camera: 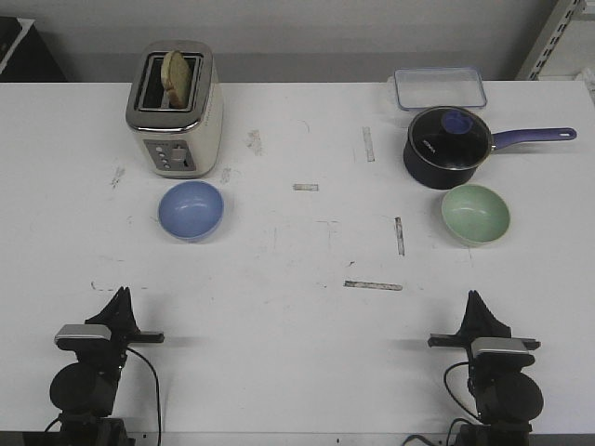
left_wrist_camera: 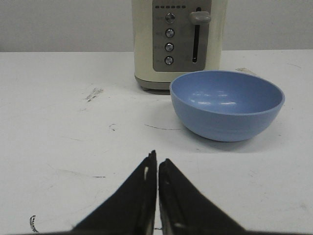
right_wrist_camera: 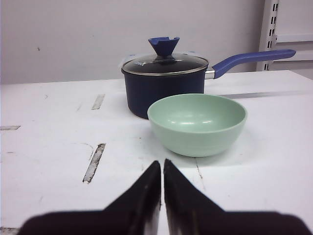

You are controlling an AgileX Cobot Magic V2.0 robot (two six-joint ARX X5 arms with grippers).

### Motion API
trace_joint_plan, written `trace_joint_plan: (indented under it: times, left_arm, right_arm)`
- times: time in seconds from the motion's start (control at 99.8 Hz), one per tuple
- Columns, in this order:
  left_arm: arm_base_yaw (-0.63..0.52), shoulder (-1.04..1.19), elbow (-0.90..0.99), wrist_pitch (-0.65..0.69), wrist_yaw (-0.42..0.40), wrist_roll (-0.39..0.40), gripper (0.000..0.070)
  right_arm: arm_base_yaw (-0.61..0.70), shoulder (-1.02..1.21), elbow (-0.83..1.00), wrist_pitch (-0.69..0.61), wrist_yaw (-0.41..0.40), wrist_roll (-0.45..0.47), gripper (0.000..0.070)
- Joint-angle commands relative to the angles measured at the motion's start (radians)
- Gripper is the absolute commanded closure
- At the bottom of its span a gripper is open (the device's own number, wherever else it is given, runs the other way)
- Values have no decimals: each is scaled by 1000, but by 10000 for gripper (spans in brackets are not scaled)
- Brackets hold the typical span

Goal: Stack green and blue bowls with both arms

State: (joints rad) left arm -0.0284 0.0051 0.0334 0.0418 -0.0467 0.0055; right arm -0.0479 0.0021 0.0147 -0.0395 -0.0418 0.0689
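Note:
The light blue bowl (camera: 191,210) (left_wrist_camera: 227,105) stands empty on the left half of the white table, just in front of the toaster. On the right half, the pale green bowl (camera: 475,213) (right_wrist_camera: 197,123) stands empty in front of the navy saucepan. My left gripper (camera: 121,295) (left_wrist_camera: 157,161) is shut with nothing in it, low near the table's front edge and well short of the blue bowl. Shut and empty too, my right gripper (camera: 474,297) (right_wrist_camera: 162,165) hovers near the front edge, short of the green bowl.
A cream toaster (camera: 174,107) (left_wrist_camera: 178,41) with a slice of bread stands at the back left. A dark navy saucepan (camera: 448,146) (right_wrist_camera: 165,83) with a glass lid has its handle pointing right. Behind it lies a clear lidded box (camera: 439,88). Tape strips (camera: 373,285) mark the table.

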Motion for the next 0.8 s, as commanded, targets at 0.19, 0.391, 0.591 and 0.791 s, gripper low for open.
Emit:
trace_joint_plan:
  times: [0.19, 0.391, 0.591, 0.791]
  left_arm:
    - [0, -2, -21, 11, 2, -27, 699]
    - [0, -2, -21, 10, 2, -27, 699]
    - [0, -2, -21, 11, 2, -27, 699]
    - [0, -2, -21, 11, 2, -27, 699]
  right_arm:
    - [-2, -1, -2, 14, 0, 13, 700]
    - [-2, -1, -2, 37, -3, 13, 700]
    - [-2, -1, 3, 171, 18, 13, 700]
    - [-2, 36, 172, 232, 20, 13, 700]
